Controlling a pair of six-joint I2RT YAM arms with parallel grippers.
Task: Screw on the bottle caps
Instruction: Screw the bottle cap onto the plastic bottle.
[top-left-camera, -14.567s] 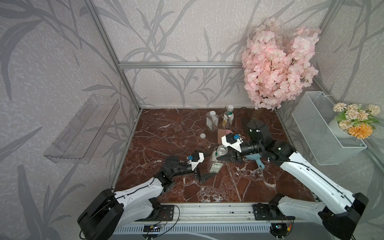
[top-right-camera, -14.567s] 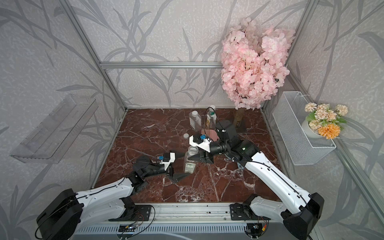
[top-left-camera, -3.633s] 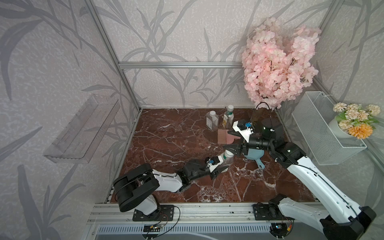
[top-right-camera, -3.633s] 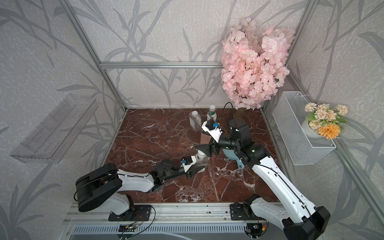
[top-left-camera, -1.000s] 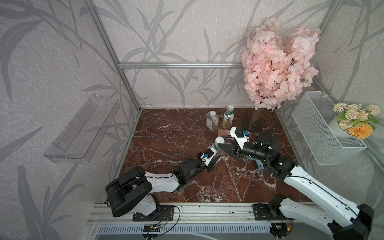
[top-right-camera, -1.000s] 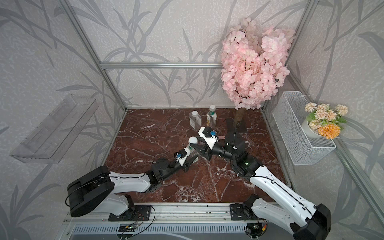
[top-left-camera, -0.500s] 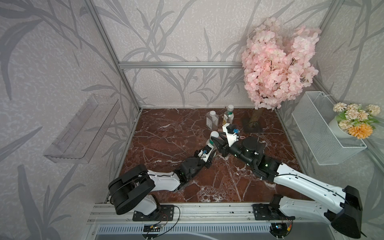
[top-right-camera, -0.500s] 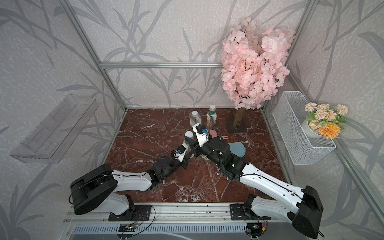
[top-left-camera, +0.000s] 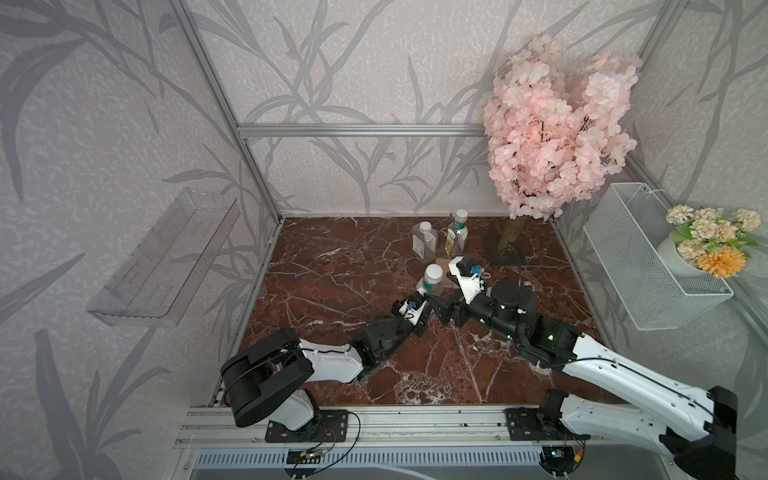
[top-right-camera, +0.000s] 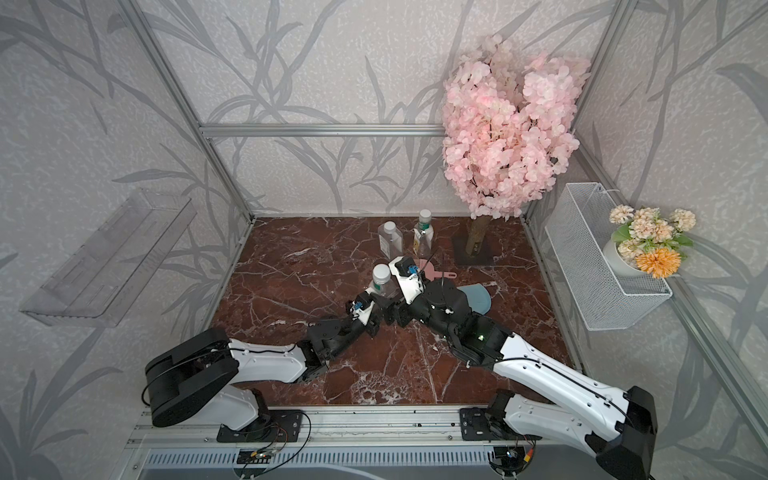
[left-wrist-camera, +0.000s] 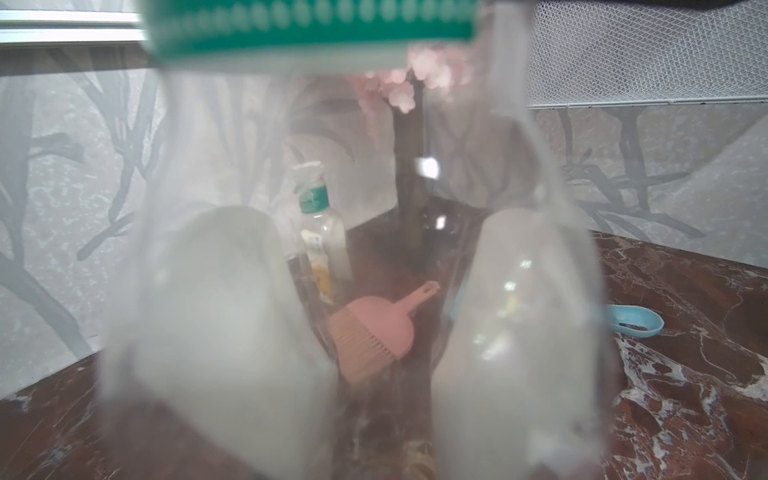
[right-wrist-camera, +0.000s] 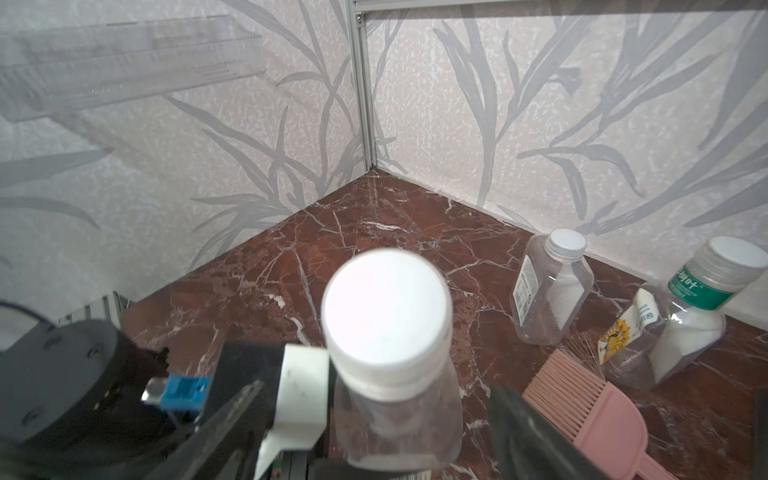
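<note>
In both top views, the left gripper (top-left-camera: 424, 296) was clamped on the lower body of a round bottle (top-left-camera: 432, 283) near the table's (top-left-camera: 332, 270) centre, with a white cap (top-left-camera: 434, 272) on its neck. The right gripper (right-wrist-camera: 374, 419) flanked that bottle with its jaws spread wide. The square bottle (top-left-camera: 424, 243) and second round bottle (top-left-camera: 457, 235), both capped, stood at its 12 to 1 o'clock.

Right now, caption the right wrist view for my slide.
White plastic screw cap sits on the round clear bottle held by the left gripper; right gripper open around it.
</note>
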